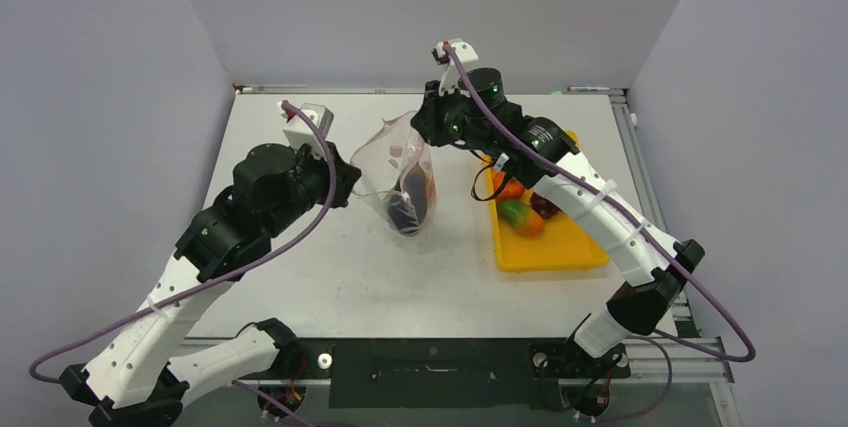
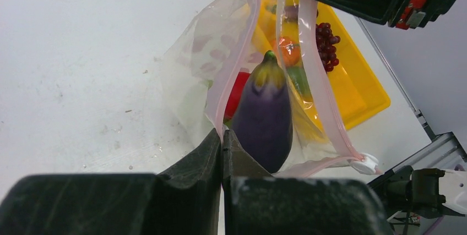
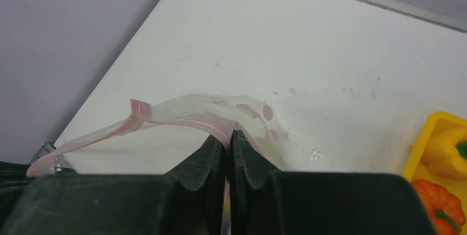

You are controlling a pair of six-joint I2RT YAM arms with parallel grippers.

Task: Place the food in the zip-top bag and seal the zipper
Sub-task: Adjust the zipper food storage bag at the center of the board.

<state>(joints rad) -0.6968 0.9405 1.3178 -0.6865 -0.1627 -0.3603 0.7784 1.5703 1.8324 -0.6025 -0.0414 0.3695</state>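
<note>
The clear zip-top bag with pink dots hangs open between my two grippers above the table. My left gripper is shut on the near pink zipper strip. My right gripper is shut on the far strip. Inside the bag lie the dark purple eggplant and a red piece. The white zipper slider sits at the bag's near end. The orange piece, a green-orange piece and the grape bunch lie in the yellow tray. A yellow pepper shows in the right wrist view.
The yellow tray lies on the table right of the bag, under the right arm. The table's far edge rail meets the grey walls behind and at both sides.
</note>
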